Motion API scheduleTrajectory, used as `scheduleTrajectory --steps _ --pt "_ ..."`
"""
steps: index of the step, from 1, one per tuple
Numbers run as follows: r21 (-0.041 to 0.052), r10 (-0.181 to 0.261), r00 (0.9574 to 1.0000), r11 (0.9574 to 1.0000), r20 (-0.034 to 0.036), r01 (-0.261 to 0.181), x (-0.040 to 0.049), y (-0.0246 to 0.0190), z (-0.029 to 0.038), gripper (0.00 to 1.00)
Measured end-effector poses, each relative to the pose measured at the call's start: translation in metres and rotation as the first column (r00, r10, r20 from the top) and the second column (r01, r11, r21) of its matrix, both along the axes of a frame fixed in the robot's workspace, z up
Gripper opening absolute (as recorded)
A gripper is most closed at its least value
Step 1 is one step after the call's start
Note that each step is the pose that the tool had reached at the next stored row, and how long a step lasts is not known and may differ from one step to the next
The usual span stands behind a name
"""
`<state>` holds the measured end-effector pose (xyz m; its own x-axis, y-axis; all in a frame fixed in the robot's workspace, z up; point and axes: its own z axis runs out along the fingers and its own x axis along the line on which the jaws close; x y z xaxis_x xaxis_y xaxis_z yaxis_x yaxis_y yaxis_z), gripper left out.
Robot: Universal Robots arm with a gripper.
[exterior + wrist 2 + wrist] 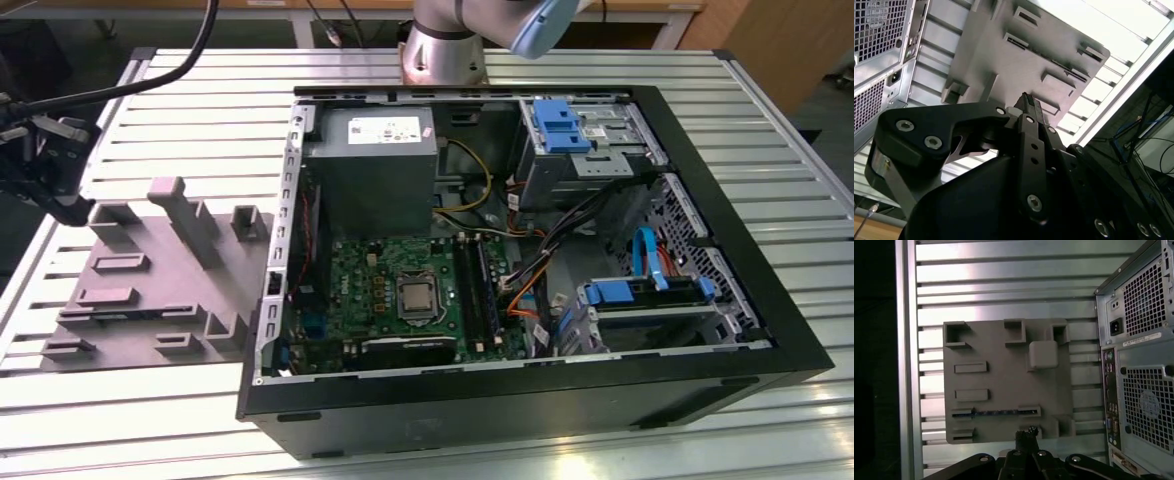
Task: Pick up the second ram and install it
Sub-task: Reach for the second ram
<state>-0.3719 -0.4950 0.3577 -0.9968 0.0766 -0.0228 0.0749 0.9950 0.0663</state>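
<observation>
The second ram [996, 413] is a thin dark stick standing on edge in a slot of the pale grey moulded tray [1004, 380], between two raised holders. In the first wrist view my gripper [1028, 432] hovers over the tray's edge, a short way from one end of the stick. Its fingertips [1024, 100] are pressed together with nothing between them. In the exterior view the gripper [60, 200] hangs at the far left, above the tray's [147, 290] back left corner. The motherboard's long dark memory slots [478, 285] lie inside the open computer case [534, 400].
The case stands close beside the tray, its perforated rear panel [1144, 365] facing it. Upright blocks [180, 215] rise from the tray. Inside the case are a grey power supply [371, 170], blue drive brackets [561, 125] and loose cables. A black cable [134, 85] trails to the gripper.
</observation>
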Motion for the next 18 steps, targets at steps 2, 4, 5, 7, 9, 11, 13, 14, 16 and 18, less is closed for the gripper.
scheduleTrajectory --steps 2,4,5,7,9,11,13,14,16,18 --pt "0.0000 0.000 1.0000 1.0000 0.0000 0.000 -0.0006 0.0000 -0.0011 0.11" --pt "0.0001 0.000 1.0000 1.0000 0.0000 0.000 -0.0011 0.0000 -0.0023 0.11" --pt "0.0000 0.000 1.0000 1.0000 0.0000 0.000 -0.0014 0.0000 -0.0030 0.11" --pt "0.0000 0.000 1.0000 1.0000 0.0000 0.000 -0.0020 0.0000 -0.0043 0.11" --pt "-0.0001 0.000 1.0000 1.0000 -0.0001 0.000 -0.0027 0.0000 -0.0056 0.11" --pt "0.0000 0.000 1.0000 1.0000 0.0000 0.000 -0.0034 0.0000 -0.0069 0.11" --pt "0.0000 0.000 1.0000 1.0000 0.0000 0.000 -0.0043 0.0000 -0.0081 0.11" --pt "0.0000 0.000 1.0000 1.0000 0.0000 0.000 -0.0047 0.0000 -0.0087 0.11" --pt "0.0000 0.000 1.0000 1.0000 0.0000 0.000 -0.0055 0.0000 -0.0098 0.11" --pt "0.0000 0.000 1.0000 1.0000 0.0000 0.000 -0.0063 0.0000 -0.0110 0.11"
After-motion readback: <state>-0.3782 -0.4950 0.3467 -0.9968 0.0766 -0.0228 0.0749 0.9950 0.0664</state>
